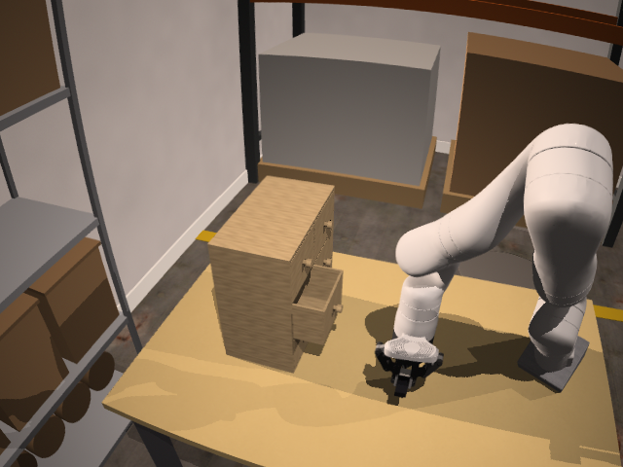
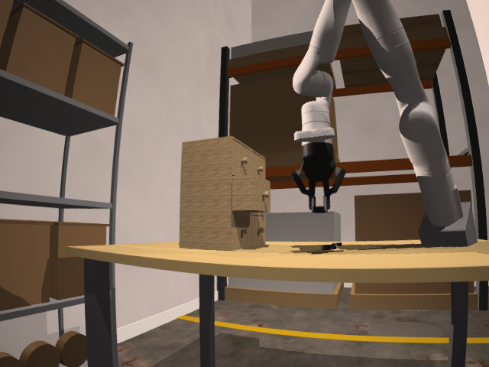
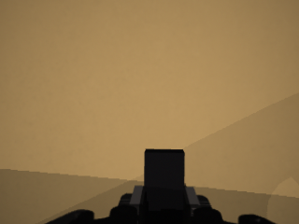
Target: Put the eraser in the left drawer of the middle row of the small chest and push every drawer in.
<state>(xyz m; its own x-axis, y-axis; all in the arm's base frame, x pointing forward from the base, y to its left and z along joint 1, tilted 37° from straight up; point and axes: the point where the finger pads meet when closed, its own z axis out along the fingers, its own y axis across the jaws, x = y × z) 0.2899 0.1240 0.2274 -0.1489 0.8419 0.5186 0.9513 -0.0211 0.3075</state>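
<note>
The small wooden chest (image 1: 272,216) (image 2: 205,193) stands upright on the table. Its left middle-row drawer (image 1: 311,321) (image 2: 247,194) is pulled out; the part of its inside that shows in the top view is empty. The other drawers that show look pushed in. My gripper (image 1: 402,379) (image 2: 318,202) (image 3: 163,202) points down, well above the table and out in front of the chest, to the right of the open drawer in the top and exterior views. It is shut on a dark block, the eraser (image 2: 318,209) (image 3: 164,168), which sticks out past the fingertips.
A small dark object (image 2: 331,246) lies on the table (image 1: 453,427) (image 2: 157,252) below the gripper in the exterior view; its kind is unclear. The arm's base (image 1: 553,362) (image 2: 446,232) stands at the right. The knob (image 1: 338,307) (image 2: 265,194) of the open drawer sticks out toward the gripper's side.
</note>
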